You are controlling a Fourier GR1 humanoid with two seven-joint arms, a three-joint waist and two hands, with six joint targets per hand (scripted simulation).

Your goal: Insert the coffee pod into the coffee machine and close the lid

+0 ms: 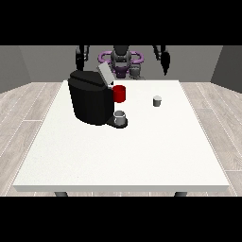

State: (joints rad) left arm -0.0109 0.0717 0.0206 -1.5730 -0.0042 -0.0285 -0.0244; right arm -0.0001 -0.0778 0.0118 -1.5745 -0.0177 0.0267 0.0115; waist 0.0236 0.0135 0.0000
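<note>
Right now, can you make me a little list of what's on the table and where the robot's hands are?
table: white table
machine: black coffee machine, lid tilted open
cup: grey cup on the machine's base
red thing: red pod holder on the machine
pod: small grey coffee pod, standing alone on the table
hands: hand at the view's left and hand at the view's right, both raised, holding nothing

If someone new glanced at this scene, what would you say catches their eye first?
Probably the black coffee machine on the white table, left of centre, its lid tilted open. The machine's red pod holder juts out on its right, a grey cup sits on its tray, and a small grey coffee pod stands apart further right.
</note>
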